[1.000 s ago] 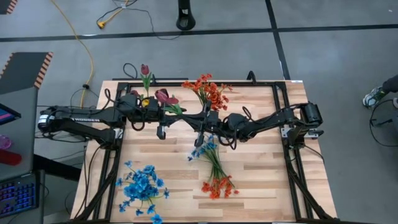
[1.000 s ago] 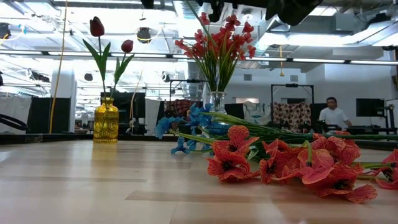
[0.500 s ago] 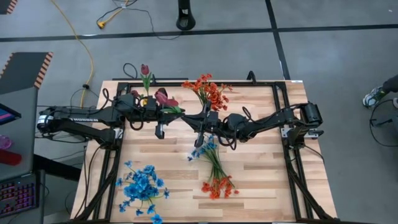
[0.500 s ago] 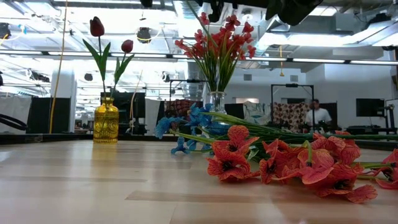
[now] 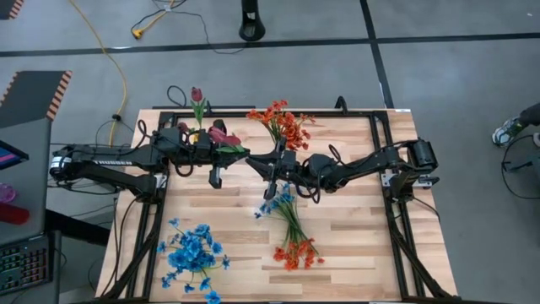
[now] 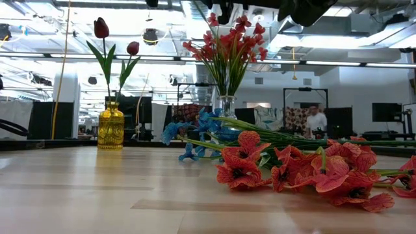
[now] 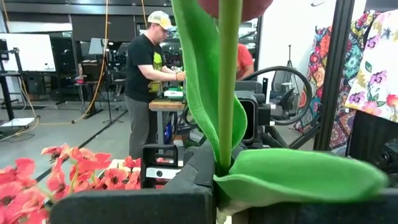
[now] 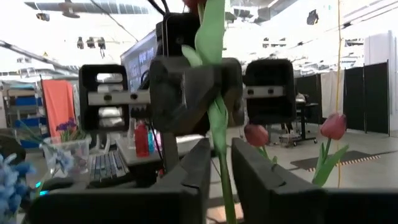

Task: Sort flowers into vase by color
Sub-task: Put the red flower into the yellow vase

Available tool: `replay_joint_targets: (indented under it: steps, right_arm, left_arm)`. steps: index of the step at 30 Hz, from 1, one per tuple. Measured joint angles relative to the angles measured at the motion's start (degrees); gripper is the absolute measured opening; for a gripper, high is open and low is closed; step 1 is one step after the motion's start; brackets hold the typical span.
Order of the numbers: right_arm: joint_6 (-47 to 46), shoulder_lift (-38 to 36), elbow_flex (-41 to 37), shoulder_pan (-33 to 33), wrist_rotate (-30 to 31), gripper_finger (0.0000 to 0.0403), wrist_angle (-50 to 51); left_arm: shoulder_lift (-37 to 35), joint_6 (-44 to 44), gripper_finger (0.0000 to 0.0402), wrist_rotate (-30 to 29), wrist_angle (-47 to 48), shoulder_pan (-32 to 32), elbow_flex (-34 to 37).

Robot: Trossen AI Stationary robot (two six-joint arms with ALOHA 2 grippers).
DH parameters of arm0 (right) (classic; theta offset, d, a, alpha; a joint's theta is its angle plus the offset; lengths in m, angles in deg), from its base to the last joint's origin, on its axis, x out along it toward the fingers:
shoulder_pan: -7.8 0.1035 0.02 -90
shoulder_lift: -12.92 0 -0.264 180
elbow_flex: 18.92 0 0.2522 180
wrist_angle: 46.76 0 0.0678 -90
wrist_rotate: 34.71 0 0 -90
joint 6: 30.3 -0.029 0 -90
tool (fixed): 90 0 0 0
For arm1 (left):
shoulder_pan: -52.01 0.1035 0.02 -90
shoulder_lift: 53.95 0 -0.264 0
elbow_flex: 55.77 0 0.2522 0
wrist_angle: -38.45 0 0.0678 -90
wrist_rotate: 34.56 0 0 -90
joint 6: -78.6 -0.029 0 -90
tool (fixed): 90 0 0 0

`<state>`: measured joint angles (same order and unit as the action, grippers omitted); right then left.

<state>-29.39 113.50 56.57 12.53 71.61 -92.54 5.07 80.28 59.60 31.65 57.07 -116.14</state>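
A dark maroon tulip (image 5: 223, 133) on a green stem is held up over the table's far middle, between my two grippers, which face each other. My left gripper (image 7: 219, 186) is shut on its stem. My right gripper (image 8: 216, 171) is slightly open, one finger on each side of the stem (image 8: 219, 140) lower down. A yellow vase (image 6: 110, 127) holds two tulips. A clear vase (image 6: 226, 105) holds orange-red flowers (image 5: 283, 123). Mixed orange-red and blue sprigs (image 5: 288, 221) and a blue bunch (image 5: 192, 253) lie on the table. My left gripper pinches the tulip's green stem (image 7: 224, 155) between its two fingers, just where a broad leaf (image 7: 298, 177) springs from it. The fingers come level from the table's left and lie across the stem. The tulip stands about upright, bud on top, lifted clear of the table.
Both vases stand at the table's far edge, behind the grippers. The lying sprigs take the middle and near left of the wooden top (image 5: 354, 245). A black frame (image 5: 381, 152) borders the table. People stand in the room beyond (image 7: 146, 74).
Both arms have kept still, with the tulip held between them. In the room behind the table, a person has walked toward the left of the low view.
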Motion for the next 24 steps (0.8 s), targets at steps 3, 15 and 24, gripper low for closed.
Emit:
replay_joint_targets:
  steps: [3, 15, 24]
  right_arm:
    - [0.0, 0.0, 0.0, 0.0, 0.0, 0.0127, 1.8]
    - [0.0, -0.1, 0.0, 0.1, 0.2, 0.0242, 2.5]
    - [0.0, -0.1, 0.0, 0.1, 0.2, 0.0244, 2.9]
  left_arm:
    - [-1.0, 0.1, 0.0001, 0.0, 0.7, 0.0, -0.1]
    - [-11.1, 0.3, 0.0000, -3.9, 12.1, 0.0, -0.7]
    - [-23.8, -3.5, 0.0000, -14.6, 24.2, 0.0, -1.7]
